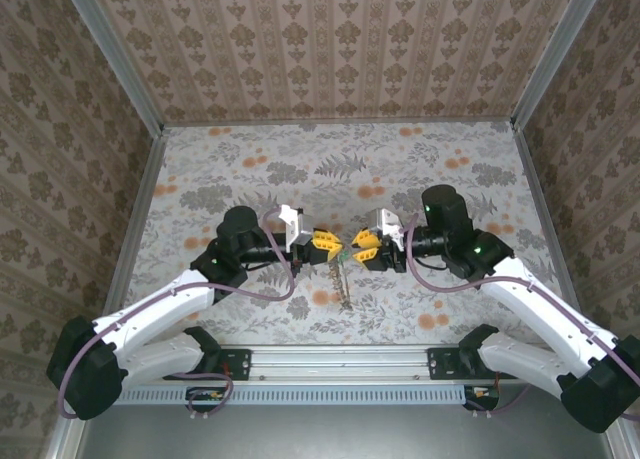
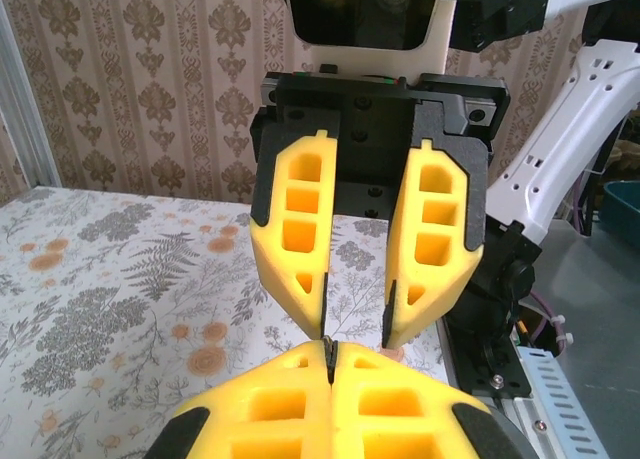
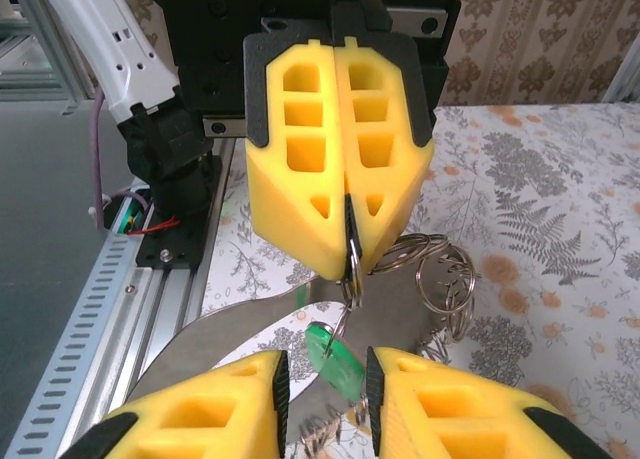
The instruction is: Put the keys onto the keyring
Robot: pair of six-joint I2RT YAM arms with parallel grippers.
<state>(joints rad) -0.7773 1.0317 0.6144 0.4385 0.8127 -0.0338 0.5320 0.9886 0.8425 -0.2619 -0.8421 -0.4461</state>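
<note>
At the centre of the top view, the left gripper point(image 1: 328, 244) and the right gripper point(image 1: 362, 247) are seen tip to tip above the patterned table point(image 1: 300, 169). The small items between them are too tiny there to be told apart, and only a thin dangling strand point(image 1: 346, 287) can be made out just below the meeting point. In the right wrist view, the left gripper's 2 yellow pads are pressed flat together in the upper middle of the frame. A thin wire of the keyring point(image 3: 445, 279) is pinched at their tip, with its silvery loops spilling out to the right. A green key point(image 3: 335, 357) hangs below that tip, in the gap between the right gripper's fingers at the bottom edge. Those fingers are held apart, and contact with the key cannot be judged. The key's blade is hidden, and a broad blurred metal shape point(image 3: 235, 329) at lower left cannot be identified. In the left wrist view, the right gripper's spread fingers are seen at centre, and a dark sliver point(image 2: 328, 347) at the seam of the left gripper's closed pads is too small to name.
</note>
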